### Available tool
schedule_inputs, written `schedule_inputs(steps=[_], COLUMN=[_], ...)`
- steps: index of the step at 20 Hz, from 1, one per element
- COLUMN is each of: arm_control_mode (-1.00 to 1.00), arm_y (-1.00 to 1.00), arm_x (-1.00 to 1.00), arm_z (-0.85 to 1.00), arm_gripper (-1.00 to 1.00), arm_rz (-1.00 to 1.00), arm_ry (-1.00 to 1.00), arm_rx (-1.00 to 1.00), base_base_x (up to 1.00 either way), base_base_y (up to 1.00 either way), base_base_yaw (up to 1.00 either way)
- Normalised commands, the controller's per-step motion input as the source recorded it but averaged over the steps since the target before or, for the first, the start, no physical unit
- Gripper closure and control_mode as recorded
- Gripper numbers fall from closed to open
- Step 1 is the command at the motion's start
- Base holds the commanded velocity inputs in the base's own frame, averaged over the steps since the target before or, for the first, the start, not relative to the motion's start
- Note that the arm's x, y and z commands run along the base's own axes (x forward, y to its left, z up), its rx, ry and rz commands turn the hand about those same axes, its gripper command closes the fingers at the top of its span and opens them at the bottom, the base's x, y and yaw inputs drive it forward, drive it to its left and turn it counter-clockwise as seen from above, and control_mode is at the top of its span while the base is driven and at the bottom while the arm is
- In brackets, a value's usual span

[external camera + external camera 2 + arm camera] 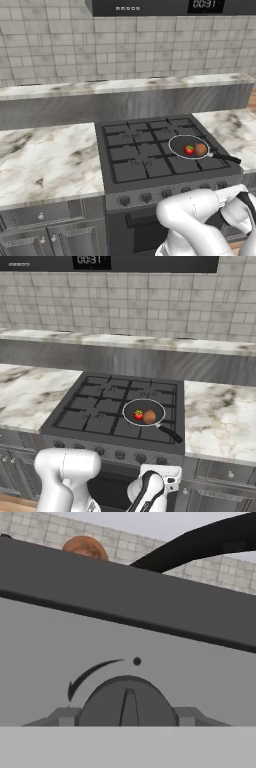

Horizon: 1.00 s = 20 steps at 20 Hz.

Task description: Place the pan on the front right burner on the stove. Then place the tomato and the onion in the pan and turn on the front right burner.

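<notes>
Left base view: white arm bent low before the stove (pixel 165 150); claw hidden behind it. Black round pan (pixel 192 147) on the front right burner (pixel 191 156), glossy red tomato (pixel 189 149) and dull brown onion (pixel 201 148) side by side inside, handle pointing right. Marble counter (pixel 45 155), grey tile wall.

Right base view: same pan (pixel 144 413), tomato (pixel 138 415) left of onion (pixel 149 416); row of round knobs below.

Hand view: claw (pixel 128 716) part open, one finger (pixel 64 716) at either side of a round dark knob (pixel 127 704); contact unclear.
</notes>
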Motion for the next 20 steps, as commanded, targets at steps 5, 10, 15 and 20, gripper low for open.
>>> schedule_inputs(steps=[5, 10, 15, 20], arm_control_mode=[-1.00, -1.00, -1.00, -1.00], arm_y=[-0.03, -0.09, -0.09, -0.09], arm_x=[0.00, 0.00, -0.02, -0.07], arm_z=[0.00, 0.00, 0.00, 0.00], arm_gripper=[1.00, 1.00, 1.00, 1.00], arm_rz=[-0.01, -0.03, -0.05, -0.06], arm_ry=[0.00, 0.00, 0.01, 0.00], arm_rx=[-0.23, -0.21, -0.19, -0.18], base_base_x=[0.00, 0.00, 0.00, 0.00], base_base_y=[0.00, 0.00, 0.00, 0.00], base_base_yaw=[0.00, 0.00, 0.00, 0.00])
